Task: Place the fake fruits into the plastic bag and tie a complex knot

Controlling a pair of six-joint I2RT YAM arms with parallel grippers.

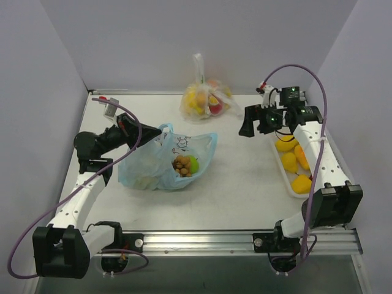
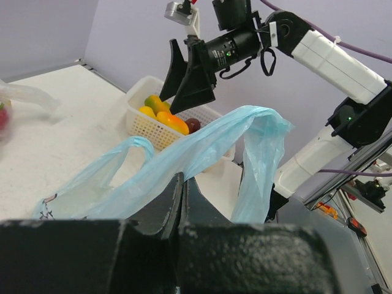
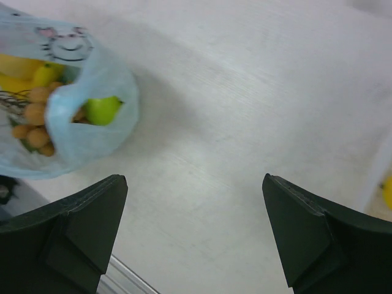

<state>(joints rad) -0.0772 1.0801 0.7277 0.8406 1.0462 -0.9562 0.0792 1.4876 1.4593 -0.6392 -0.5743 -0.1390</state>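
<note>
The bag lies left of centre in the overhead frame, one light-blue bag, its mouth facing up. In it that view shows one brown grape cluster and one green apple touching it. The right wrist view, where the bag sits in the upper left corner, adds yellow fruit deeper inside and the pink-and-black cartoon face on the plastic.

The left fingers are pressed together on a stretched strip of the bag's rim; only the left wrist view shows this pinch, with one handle loop sagging to the left of it. The right fingers are spread wide with nothing between them, hanging over bare desk in the upper right of the overhead frame, well apart from the bag.

One white basket stands along the right edge. From above it shows three yellow fruits and one orange one; the left wrist view also shows a dark red one. One clear bag of mixed fruit, its neck twisted upright, sits at top centre.

The desk is white and matte, closed in by pale lilac walls on three sides, with a metal rail along the bottom.
</note>
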